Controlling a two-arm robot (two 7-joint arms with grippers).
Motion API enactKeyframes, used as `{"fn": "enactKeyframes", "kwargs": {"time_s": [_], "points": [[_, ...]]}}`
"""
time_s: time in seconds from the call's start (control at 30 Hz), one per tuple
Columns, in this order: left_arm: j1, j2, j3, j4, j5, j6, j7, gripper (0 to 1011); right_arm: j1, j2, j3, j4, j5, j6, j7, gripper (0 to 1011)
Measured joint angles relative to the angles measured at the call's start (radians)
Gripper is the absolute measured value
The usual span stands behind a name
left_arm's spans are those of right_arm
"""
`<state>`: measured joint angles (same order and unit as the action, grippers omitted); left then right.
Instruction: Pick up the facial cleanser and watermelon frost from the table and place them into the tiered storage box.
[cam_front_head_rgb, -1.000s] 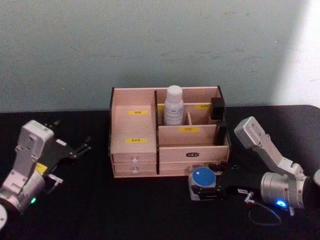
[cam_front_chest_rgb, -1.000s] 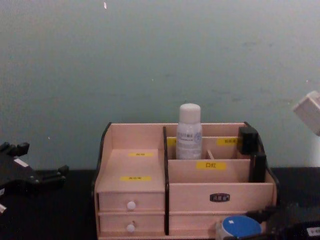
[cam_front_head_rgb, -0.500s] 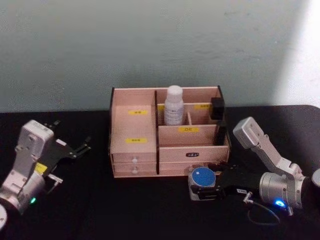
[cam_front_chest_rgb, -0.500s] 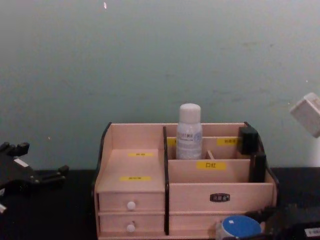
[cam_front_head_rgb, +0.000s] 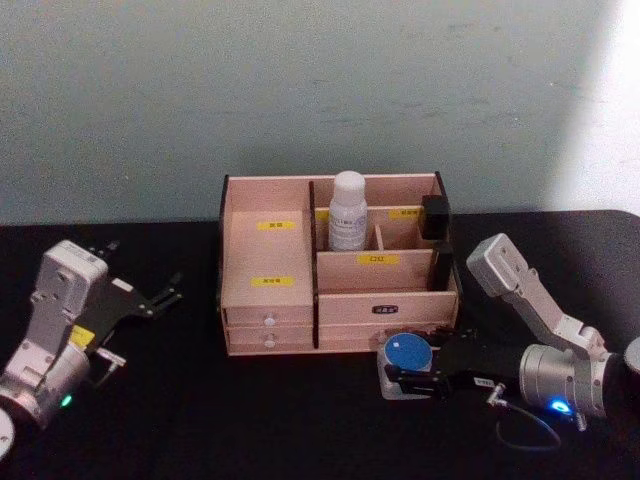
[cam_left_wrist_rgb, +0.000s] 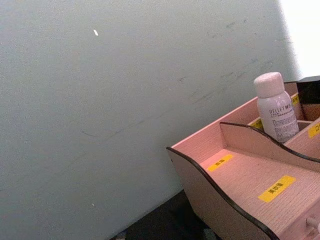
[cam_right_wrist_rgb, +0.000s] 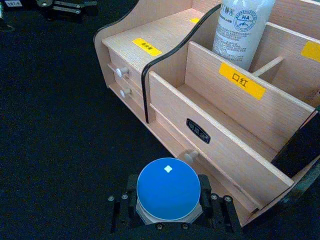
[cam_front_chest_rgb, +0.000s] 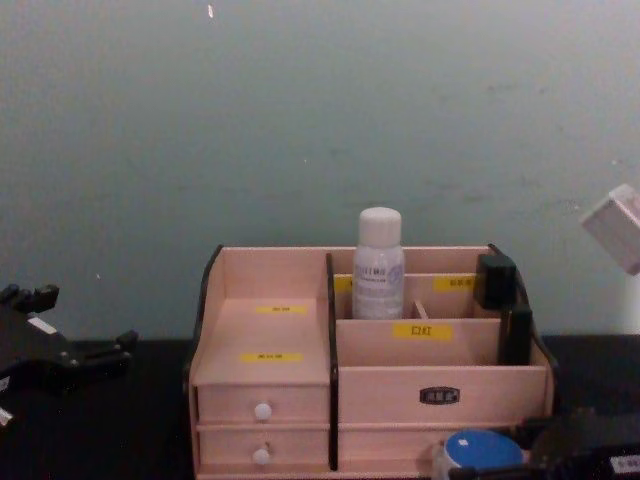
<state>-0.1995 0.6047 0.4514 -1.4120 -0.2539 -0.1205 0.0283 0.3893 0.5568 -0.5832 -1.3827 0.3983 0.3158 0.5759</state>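
Jar (cam_right_wrist_rgb: 168, 187) is clasped upright by the right gripper (cam_right_wrist_rgb: 169, 207) on the bench (cam_front_head_rgb: 300, 420), box (cam_right_wrist_rgb: 210, 115) just behind and higher; left gripper (cam_front_head_rgb: 140, 272) is parked wide

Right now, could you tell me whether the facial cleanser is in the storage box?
In: the facial cleanser stands upright in a rear compartment of the tiered storage box.

The tall white plastic bottle (cam_front_head_rgb: 348, 210) stands upright in a back slot of the light wooden drawer box (cam_front_head_rgb: 250, 252). The short blue-lidded round jar (cam_front_head_rgb: 406, 354) sits just in front.
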Motion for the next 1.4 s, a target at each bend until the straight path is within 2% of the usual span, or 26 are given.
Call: {"fn": "enactKeyframes", "kwargs": {"time_s": [0.5, 0.87, 1.03, 1.2, 1.4], "points": [[0.0, 0.0, 0.0, 0.0, 0.0, 0.0, 0.0, 1001, -0.003, 0.004, 0.001, -0.004, 0.004, 0.001, 0.004, 721], [0.0, 0.0, 0.0, 0.0, 0.0, 0.0, 0.0, 1001, -0.049, 0.073, 0.014, -0.107, 0.038, 0.006, 0.043, 721], [0.0, 0.0, 0.0, 0.0, 0.0, 0.0, 0.0, 1001, -0.053, 0.087, 0.022, -0.146, 0.055, 0.007, 0.047, 721], [0.0, 0.0, 0.0, 0.0, 0.0, 0.0, 0.0, 1002, -0.041, 0.086, 0.025, -0.168, 0.065, 0.006, 0.043, 721], [0.0, 0.0, 0.0, 0.0, 0.0, 0.0, 0.0, 1001, 0.0, 0.059, 0.024, -0.169, 0.069, 0.003, 0.025, 721]]}}
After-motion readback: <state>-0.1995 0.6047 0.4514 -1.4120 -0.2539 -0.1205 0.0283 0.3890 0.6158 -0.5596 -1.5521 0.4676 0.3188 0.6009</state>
